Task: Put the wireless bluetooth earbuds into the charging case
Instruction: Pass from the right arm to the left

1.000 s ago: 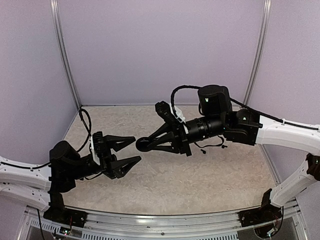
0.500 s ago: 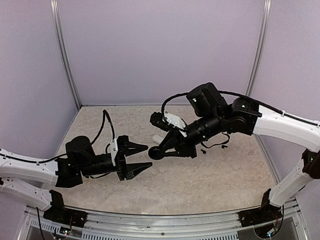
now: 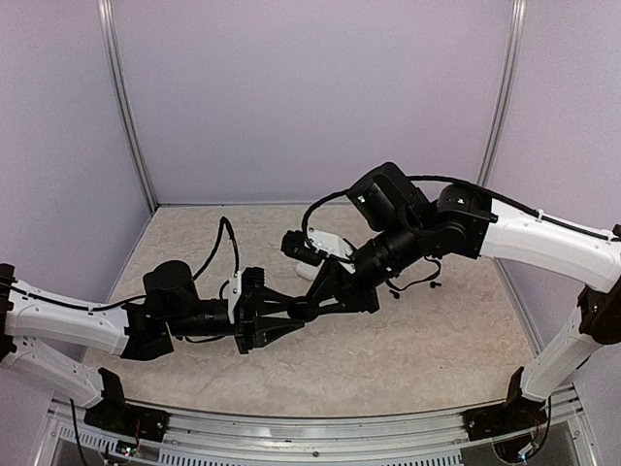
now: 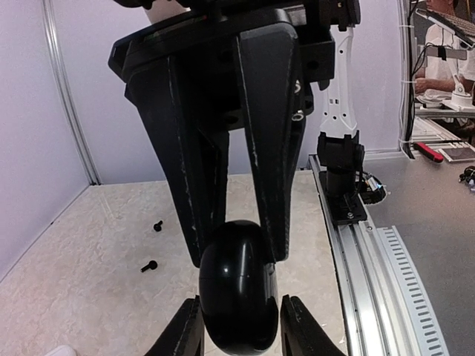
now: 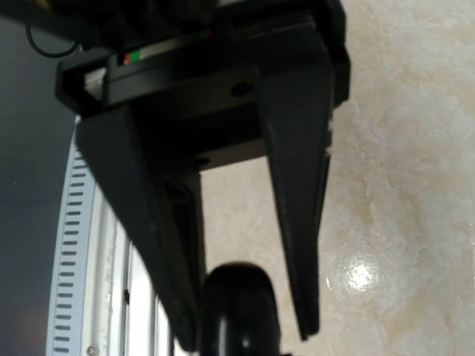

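Observation:
A glossy black round disc (image 3: 305, 310) hangs above the table between both arms. My right gripper (image 3: 312, 303) is shut on its upper part from the right, with a finger on each flat side. My left gripper (image 3: 294, 313) comes in from the left and is closing around the disc's lower end (image 4: 239, 297); its fingertips (image 4: 185, 330) do not yet grip it. In the right wrist view the disc (image 5: 237, 311) sits between my right fingers (image 5: 297, 245). A small white piece (image 3: 304, 273), perhaps the charging case, lies on the table behind the right gripper. I cannot make out the earbuds.
Two tiny black bits (image 4: 157, 225) (image 4: 148, 265) lie on the beige table, and they show by the right arm's cable (image 3: 393, 287). A metal rail (image 4: 371, 245) runs along the near edge. Purple walls close in the back and both sides.
My left arm has reached right and its jaws are closing around the disc. My right arm has brought the disc down and slightly right.

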Action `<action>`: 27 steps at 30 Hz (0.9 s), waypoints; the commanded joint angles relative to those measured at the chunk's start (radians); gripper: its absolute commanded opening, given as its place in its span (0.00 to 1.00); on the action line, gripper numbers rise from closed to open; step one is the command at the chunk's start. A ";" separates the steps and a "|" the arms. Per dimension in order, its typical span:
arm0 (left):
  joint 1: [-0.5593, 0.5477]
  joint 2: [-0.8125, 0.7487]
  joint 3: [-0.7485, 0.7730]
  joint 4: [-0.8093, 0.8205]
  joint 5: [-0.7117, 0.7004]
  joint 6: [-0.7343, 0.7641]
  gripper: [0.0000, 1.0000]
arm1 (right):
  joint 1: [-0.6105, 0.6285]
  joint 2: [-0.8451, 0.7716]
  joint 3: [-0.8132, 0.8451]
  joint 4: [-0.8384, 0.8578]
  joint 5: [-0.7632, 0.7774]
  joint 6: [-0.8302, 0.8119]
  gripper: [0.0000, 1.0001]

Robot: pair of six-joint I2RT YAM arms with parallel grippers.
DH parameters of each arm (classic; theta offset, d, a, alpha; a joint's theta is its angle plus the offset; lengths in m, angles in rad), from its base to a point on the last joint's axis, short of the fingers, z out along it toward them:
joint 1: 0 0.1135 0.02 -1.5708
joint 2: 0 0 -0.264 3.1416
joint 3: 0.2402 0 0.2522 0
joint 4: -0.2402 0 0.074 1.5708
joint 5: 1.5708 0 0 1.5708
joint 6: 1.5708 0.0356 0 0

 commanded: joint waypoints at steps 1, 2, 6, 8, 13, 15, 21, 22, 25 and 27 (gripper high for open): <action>0.008 0.001 0.008 0.051 0.030 -0.015 0.34 | 0.017 0.021 0.037 -0.036 -0.007 -0.018 0.10; 0.007 0.001 0.008 0.051 0.032 -0.014 0.33 | 0.018 0.024 0.041 -0.038 -0.006 -0.020 0.10; 0.008 0.009 0.014 0.054 0.035 -0.010 0.31 | 0.022 0.028 0.052 -0.041 -0.007 -0.020 0.10; 0.010 0.013 0.017 0.054 0.035 -0.005 0.27 | 0.022 0.030 0.057 -0.045 -0.007 -0.019 0.10; 0.009 0.016 0.014 0.057 0.041 0.000 0.26 | 0.025 0.025 0.061 -0.045 -0.005 -0.020 0.10; 0.010 0.017 0.015 0.056 0.041 -0.001 0.31 | 0.025 0.024 0.062 -0.046 -0.005 -0.020 0.10; 0.010 0.021 0.014 0.061 0.040 -0.001 0.33 | 0.024 0.024 0.060 -0.045 -0.011 -0.022 0.10; 0.011 0.022 0.015 0.062 0.040 0.000 0.33 | 0.023 0.024 0.061 -0.044 -0.010 -0.022 0.10; 0.010 0.023 0.017 0.063 0.040 -0.001 0.31 | 0.025 0.022 0.061 -0.044 -0.013 -0.022 0.10; 0.010 0.024 0.016 0.066 0.038 -0.002 0.26 | 0.024 0.021 0.060 -0.042 -0.015 -0.023 0.10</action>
